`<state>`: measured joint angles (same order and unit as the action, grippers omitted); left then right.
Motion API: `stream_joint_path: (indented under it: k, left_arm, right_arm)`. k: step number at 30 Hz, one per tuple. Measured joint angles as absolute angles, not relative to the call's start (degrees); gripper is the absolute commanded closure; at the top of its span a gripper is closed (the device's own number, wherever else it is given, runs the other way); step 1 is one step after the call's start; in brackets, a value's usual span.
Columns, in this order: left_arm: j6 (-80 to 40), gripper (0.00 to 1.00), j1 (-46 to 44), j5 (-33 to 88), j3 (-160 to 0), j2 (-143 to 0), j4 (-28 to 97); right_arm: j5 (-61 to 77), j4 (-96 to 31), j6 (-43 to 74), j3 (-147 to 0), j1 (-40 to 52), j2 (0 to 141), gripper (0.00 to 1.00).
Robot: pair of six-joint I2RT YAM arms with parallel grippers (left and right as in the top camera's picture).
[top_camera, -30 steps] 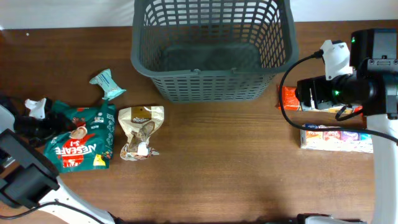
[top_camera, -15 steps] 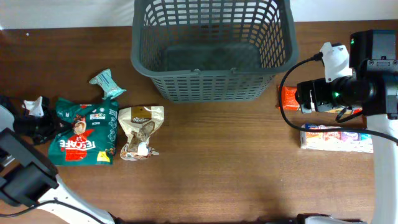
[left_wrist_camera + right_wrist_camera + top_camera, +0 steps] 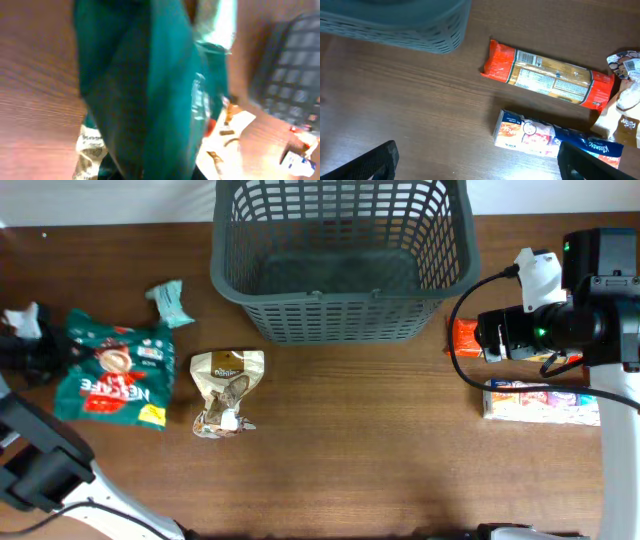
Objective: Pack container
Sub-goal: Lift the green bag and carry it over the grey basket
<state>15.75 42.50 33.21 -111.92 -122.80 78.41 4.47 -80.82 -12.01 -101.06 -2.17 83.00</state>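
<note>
At the left edge, the left gripper seems to pinch the green packet; the right gripper has its jaws spread, right of the basket

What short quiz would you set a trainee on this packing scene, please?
1. True or false: the basket already holds a packet.
2. Which item fills the left wrist view? A green packet; B red packet; C beige pouch.
3. Fill in: the right gripper has its jaws ____.
Key: 1 false; 2 A; 3 open.
</note>
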Motion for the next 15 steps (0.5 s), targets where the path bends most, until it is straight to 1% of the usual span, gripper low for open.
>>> stream_joint_path:
  k: [8,12,15]
  left_arm:
    - [15.4,0.98,42.5,42.3,-119.3,-111.7,82.1]
    - [14.3,0.98,42.5,48.3,-122.1,-105.2,81.4]
    - [13.5,0.98,42.5,54.0,-124.0,-101.4,78.5]
  right_arm:
    - [4.5,-80.8,-12.0,-101.1,-2.2,83.0,0.01]
    - [4.5,-80.8,-12.0,-101.1,-2.2,83.0,0.01]
    - [4.5,-80.8,-12.0,-101.1,-2.2,83.0,0.01]
